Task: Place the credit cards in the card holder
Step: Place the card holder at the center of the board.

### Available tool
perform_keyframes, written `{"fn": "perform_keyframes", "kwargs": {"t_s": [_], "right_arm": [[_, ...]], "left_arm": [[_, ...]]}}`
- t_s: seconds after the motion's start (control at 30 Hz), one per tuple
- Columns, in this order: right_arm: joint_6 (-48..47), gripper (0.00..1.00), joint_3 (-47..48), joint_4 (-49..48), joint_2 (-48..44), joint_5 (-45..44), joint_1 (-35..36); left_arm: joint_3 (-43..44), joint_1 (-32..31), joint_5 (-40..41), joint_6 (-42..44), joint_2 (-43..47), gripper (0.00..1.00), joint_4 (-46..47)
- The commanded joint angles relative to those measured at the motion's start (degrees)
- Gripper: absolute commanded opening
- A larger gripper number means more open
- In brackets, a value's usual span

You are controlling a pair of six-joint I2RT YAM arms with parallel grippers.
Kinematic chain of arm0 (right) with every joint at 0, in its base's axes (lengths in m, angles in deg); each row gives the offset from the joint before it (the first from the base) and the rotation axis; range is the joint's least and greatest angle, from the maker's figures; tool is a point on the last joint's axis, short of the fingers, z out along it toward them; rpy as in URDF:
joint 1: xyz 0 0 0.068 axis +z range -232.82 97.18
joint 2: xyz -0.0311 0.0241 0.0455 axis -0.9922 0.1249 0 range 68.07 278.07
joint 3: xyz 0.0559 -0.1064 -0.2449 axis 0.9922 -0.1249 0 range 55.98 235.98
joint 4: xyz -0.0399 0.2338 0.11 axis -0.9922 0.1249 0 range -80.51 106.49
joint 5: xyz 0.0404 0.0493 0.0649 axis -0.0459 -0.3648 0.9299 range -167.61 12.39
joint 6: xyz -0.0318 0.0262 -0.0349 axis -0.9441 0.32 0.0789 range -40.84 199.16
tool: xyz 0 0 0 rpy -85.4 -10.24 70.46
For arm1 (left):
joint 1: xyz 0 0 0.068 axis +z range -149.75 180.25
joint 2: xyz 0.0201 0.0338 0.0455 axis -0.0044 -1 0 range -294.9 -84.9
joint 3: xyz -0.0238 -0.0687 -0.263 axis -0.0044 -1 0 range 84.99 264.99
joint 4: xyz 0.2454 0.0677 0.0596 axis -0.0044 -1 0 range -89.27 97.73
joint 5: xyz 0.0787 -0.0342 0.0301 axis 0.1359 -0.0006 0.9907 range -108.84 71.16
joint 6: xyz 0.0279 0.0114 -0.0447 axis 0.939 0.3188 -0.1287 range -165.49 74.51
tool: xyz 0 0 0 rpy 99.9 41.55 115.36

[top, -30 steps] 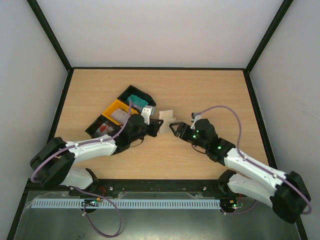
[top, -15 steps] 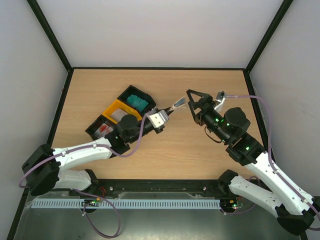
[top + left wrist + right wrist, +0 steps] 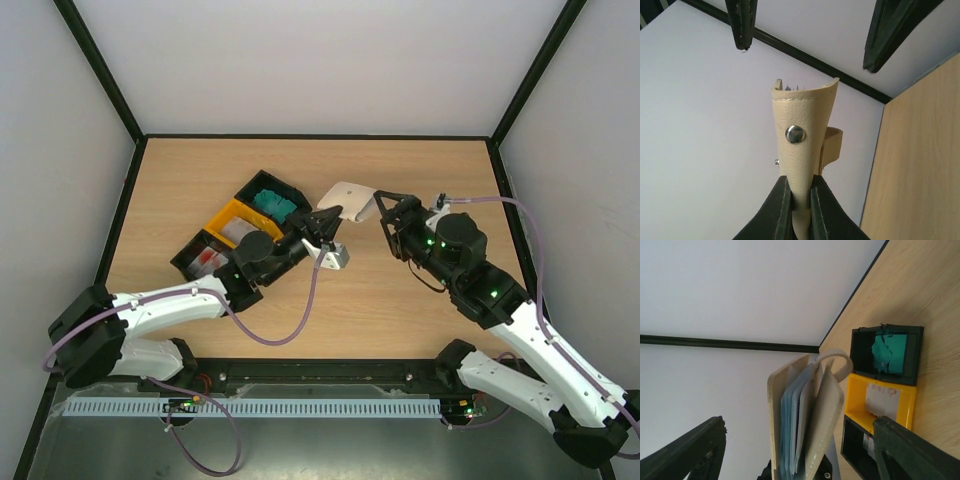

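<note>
My left gripper is shut on the lower edge of the beige card holder and holds it up above the table. In the left wrist view the holder stands upright between my fingers, its snap stud facing the camera. My right gripper is open and empty, just right of the holder and not touching it. In the right wrist view the holder gapes open, with several pale blue and white card edges inside. Teal cards lie in a black bin.
A row of tray bins lies left of the grippers: a black bin with the teal cards, a yellow bin with a white card, and a black bin with a red-marked card. The black frame rails edge the table.
My left gripper has lifted the holder off the table and turned it up toward the right gripper. My right gripper rose away, opened wide, then moved slightly left toward the holder.
</note>
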Motion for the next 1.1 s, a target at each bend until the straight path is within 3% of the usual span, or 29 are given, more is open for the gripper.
{"fn": "perform_keyframes", "kwargs": {"t_s": [0.0,0.2,0.33,0.4,0.5,0.6,0.7,0.8,0.93,1.0,1.07], "right_arm": [[-2.27,0.82,0.05,3.51,-0.68,-2.94,-0.23],[-3.98,0.89,-1.12,-1.99,2.07,1.05,-0.26],[-2.98,0.80,-1.15,-4.85,4.16,3.06,-0.25],[-2.19,0.67,-1.67,-5.99,4.28,2.81,-0.24],[-0.51,0.39,-3.82,-9.50,3.11,2.30,-0.29],[0.67,0.15,-6.24,-14.22,1.58,2.90,-0.28],[-0.72,0.09,-7.89,-19.73,0.31,2.83,-0.26],[-4.44,0.06,-8.63,-24.31,-1.04,-0.10,-0.29],[-9.70,0.06,-9.09,-29.15,-2.32,-1.29,-0.28],[-11.08,0.06,-10.14,-32.33,-3.02,0.27,-0.31],[-11.31,0.06,-11.49,-35.06,-3.46,2.08,-0.30]], "left_arm": [[1.10,0.30,1.17,8.03,-0.66,0.03,4.83],[0.51,0.16,0.27,9.40,-0.88,0.03,5.37],[0.18,0.05,-0.36,9.75,-0.27,0.03,6.21],[0.01,-0.14,-0.86,9.75,0.23,0.03,5.66],[-0.28,-0.53,-0.45,9.60,0.71,0.08,5.05],[-1.06,-1.19,1.97,3.69,1.11,0.35,7.63],[-0.55,-1.93,5.42,-9.94,3.42,0.55,7.26],[2.64,-2.73,12.80,-34.60,6.82,0.70,-0.12],[11.95,-3.28,16.33,-71.31,8.70,0.76,-26.73],[13.42,-3.36,13.85,-86.07,9.64,0.81,-33.33],[12.12,-3.24,9.33,-96.56,11.71,0.88,-33.36]]}}
